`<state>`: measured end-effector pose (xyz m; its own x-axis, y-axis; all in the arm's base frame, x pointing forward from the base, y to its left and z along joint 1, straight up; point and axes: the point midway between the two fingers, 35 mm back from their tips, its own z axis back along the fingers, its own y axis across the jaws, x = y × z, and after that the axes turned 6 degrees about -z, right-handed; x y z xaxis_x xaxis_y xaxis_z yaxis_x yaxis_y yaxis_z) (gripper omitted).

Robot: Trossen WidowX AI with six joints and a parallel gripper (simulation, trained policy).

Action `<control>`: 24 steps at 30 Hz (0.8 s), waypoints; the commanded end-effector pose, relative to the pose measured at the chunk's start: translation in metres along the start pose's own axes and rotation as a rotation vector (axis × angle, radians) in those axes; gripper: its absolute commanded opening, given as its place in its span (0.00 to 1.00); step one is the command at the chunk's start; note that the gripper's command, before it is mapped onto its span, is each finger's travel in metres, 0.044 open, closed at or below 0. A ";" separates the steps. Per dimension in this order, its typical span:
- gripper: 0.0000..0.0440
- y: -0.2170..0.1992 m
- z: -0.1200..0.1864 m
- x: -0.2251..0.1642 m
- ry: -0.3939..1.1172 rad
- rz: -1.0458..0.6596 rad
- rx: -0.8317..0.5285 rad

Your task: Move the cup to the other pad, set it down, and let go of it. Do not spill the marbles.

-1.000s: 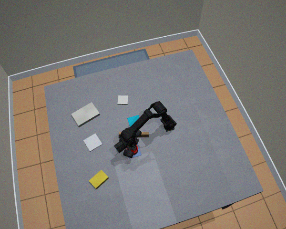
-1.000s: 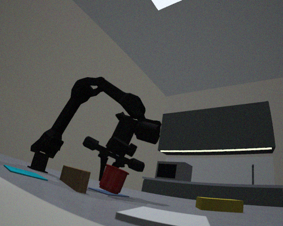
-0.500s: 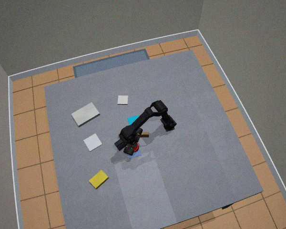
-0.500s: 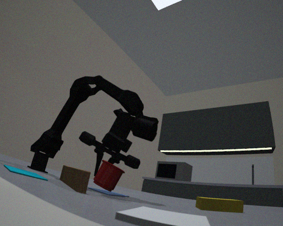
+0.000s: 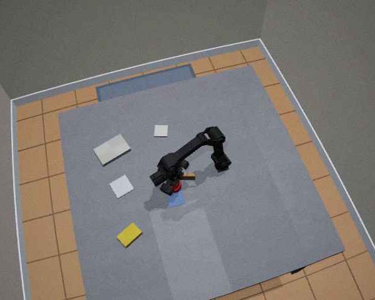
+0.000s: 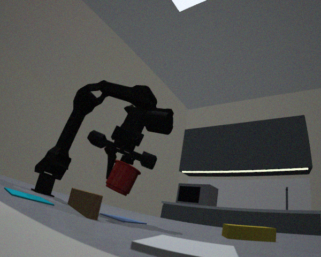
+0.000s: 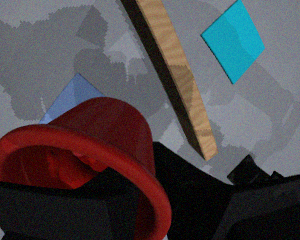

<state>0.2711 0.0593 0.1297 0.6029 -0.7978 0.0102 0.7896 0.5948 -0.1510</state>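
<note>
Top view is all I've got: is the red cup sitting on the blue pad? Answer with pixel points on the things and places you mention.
Observer: No. The exterior view shows the cup (image 5: 178, 187) (image 6: 122, 178) (image 7: 110, 117) tilted in the air, above the blue pad (image 5: 175, 199) (image 6: 123, 218) (image 7: 72, 97).
Visitor: What's holding it up?
Observer: The pincer (image 5: 173, 184) (image 6: 117, 169) (image 7: 146, 148) is shut on its wall; the wrist view shows one finger inside the rim.
Visitor: Any other coloured pad?
Observer: Yes, a teal pad (image 6: 28, 195) (image 7: 235, 42), across the wooden block (image 5: 189, 176) (image 6: 84, 204) (image 7: 185, 80) from the blue one.

A wooden block (image 5: 189, 176) (image 6: 84, 203) (image 7: 182, 75) stands (upright, like a low wall) between the blue pad (image 5: 175, 199) (image 6: 123, 218) (image 7: 72, 98) and the cyan pad (image 6: 28, 196) (image 7: 233, 41).
</note>
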 end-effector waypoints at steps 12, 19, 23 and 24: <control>0.00 -0.021 0.036 0.028 -0.034 -0.145 0.104; 0.00 -0.033 0.043 0.048 -0.059 -0.206 0.140; 0.00 -0.041 0.045 0.059 -0.072 -0.238 0.158; 0.00 -0.043 0.046 0.061 -0.075 -0.246 0.161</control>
<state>0.2800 0.0004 0.1760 0.4144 -0.9064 0.0816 0.9095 0.4157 -0.0012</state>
